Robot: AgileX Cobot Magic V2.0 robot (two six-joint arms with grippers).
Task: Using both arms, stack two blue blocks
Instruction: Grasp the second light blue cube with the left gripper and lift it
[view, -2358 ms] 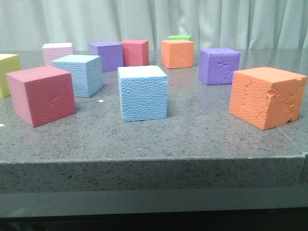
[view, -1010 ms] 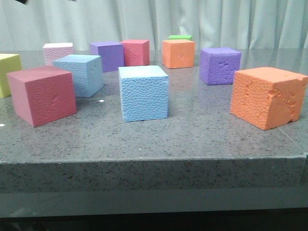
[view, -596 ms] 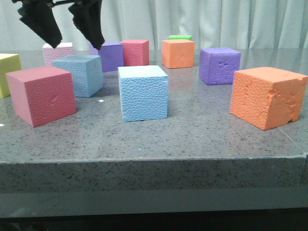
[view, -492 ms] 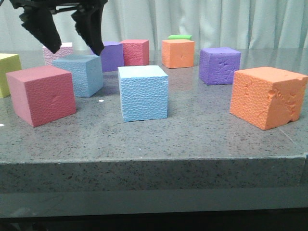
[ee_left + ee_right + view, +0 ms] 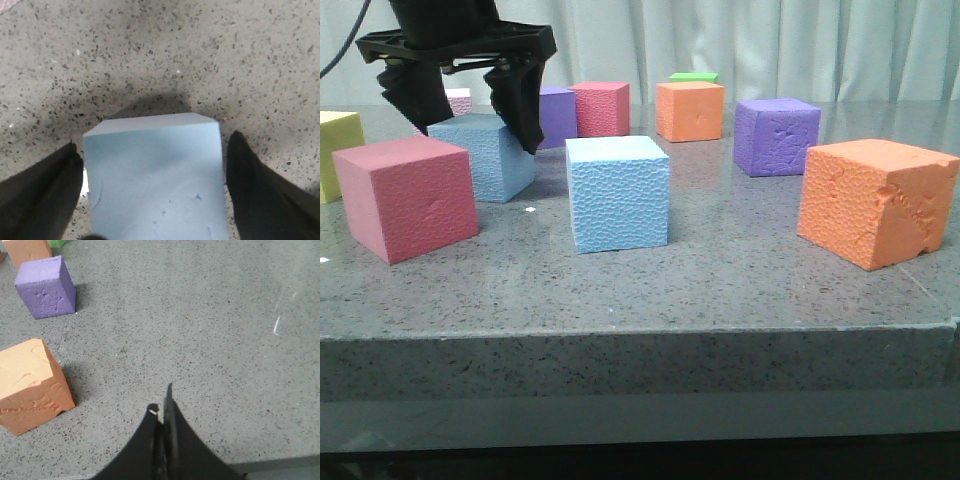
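While the far light sky-blue pebbled foam cube (image 5: pixel 485 155) sits back-left on the grey speckled stone table (image 5: pixel 720 290), the black left claw (image 5: pixel 465 105) hangs right over it, spread wide with one finger on each side. From the left wrist view that cube (image 5: pixel 155 175) fills the gap between the two dark fingers (image 5: pixel 37 195), which look just beside its faces, though I can't tell if they're actually touching. The second sky-blue foam cube (image 5: pixel 617 192) is nearer the front, around the middle, apart from the first. The right claw (image 5: pixel 161 432) is clenched on nothing, hovering over bare table. Nearby there's a dull red foam cube (image 5: pixel 405 195) just in front of the far blue one, a chewed-up orange foam cube (image 5: pixel 875 200) on the right, and a purple foam cube (image 5: pixel 775 135) behind that.
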